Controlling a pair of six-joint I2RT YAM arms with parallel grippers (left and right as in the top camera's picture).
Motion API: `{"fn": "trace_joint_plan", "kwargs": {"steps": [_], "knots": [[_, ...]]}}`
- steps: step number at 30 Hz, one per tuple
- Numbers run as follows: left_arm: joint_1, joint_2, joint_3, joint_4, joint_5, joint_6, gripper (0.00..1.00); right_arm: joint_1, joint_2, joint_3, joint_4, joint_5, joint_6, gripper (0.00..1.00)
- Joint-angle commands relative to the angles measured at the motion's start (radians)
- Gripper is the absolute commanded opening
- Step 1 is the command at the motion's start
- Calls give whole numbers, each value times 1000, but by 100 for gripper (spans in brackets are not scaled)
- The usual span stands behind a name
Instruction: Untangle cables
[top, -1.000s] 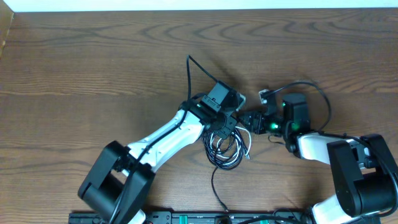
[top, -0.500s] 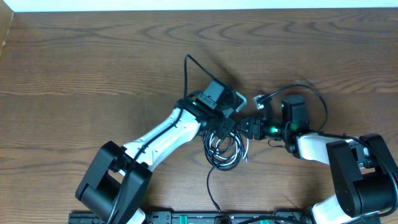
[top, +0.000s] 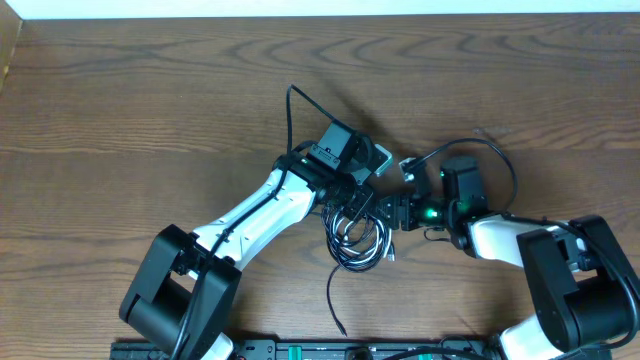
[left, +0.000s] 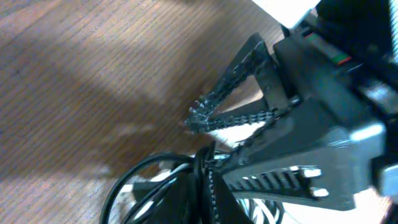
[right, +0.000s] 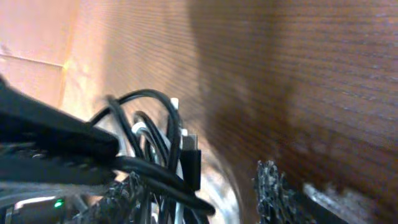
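Black cable (top: 358, 248), white cable (top: 389, 250) found in one coil; nothing separated. Right hand (right: 198, 183) seen open; left hand (top: 357, 203) shut

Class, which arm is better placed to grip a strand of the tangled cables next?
Right, probably. The right tool is open, with loops of the black cable reaching into its gap. The left tool is shut.

Left tool (top: 354, 200), right tool (top: 393, 212), black cable (top: 358, 243) shifted slightly left.
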Motion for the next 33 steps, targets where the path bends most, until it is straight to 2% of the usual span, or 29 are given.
{"fn": "trace_joint_plan", "kwargs": {"steps": [1,5,11,16,17,18,21,25,29,33], "knots": [[2,-14,2,-1,73,6,7,41,10,-3,14,192,61,45],[2,-14,2,-1,92,5,7,77,10,-3,21,311,127,40],[2,-14,2,-26,92,6,7,109,10,-3,-41,479,172,39],[2,-13,2,-29,-47,5,8,109,11,-3,-35,446,171,46],[2,-13,2,-25,-75,5,15,109,10,-3,-35,446,171,47],[2,-13,2,-20,-101,5,27,109,10,-3,-37,445,171,47],[2,-7,1,6,-140,6,34,109,10,-3,-38,443,171,47],[2,27,1,80,-181,-11,34,109,10,-3,-39,435,170,47],[2,61,1,79,-194,-18,33,109,10,-3,-43,417,159,47],[-1,75,1,-37,-190,-18,19,109,11,-3,-47,418,159,46]]}}
